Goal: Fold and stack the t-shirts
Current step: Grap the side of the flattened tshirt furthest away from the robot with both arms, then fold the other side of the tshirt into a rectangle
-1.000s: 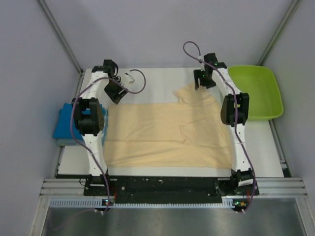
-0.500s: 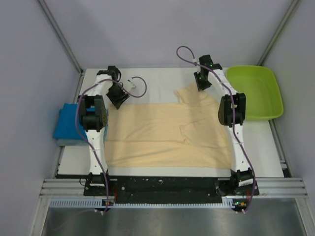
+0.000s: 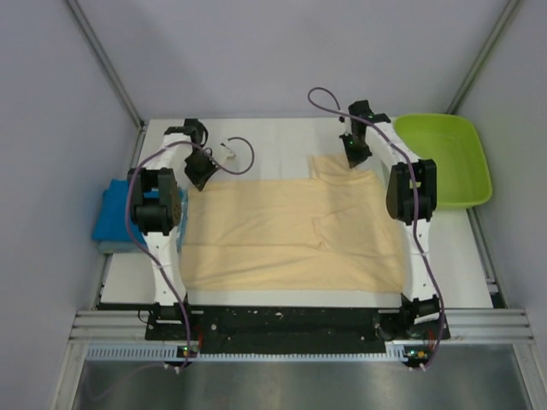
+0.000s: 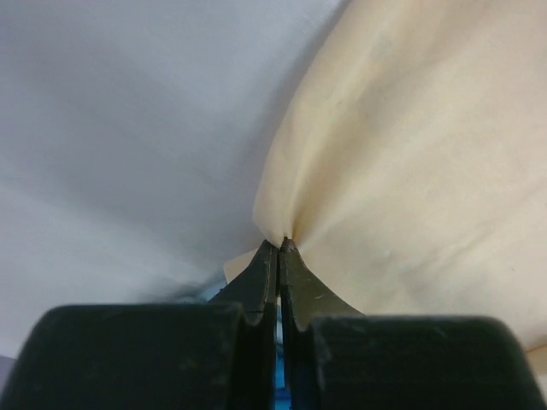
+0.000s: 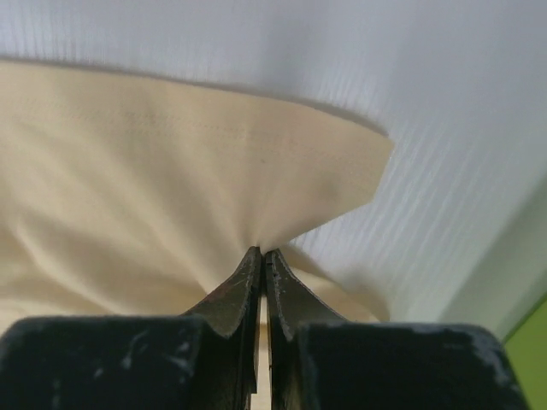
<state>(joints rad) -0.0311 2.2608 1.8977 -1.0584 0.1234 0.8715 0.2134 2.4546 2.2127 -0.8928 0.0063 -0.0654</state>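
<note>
Pinching the peach-cream t-shirt [image 3: 282, 235] by its far corners, left gripper [image 3: 199, 168] and right gripper [image 3: 355, 155] both clamped on cloth, I see it spread crosswise on the table [image 3: 273, 137], lying mostly toward the bases from my fingers.

your peach-cream t-shirt [image 3: 291, 235] lies spread nearly flat in the middle of the top view, a wide rectangle with soft creases and a small flap jutting toward 1 o'clock. its 11 o'clock corner and that 1 o'clock flap are each pinched into a pucker. your bright blue t-shirt [image 3: 111, 213] sits folded square at 9 o'clock, apart from it.
</note>
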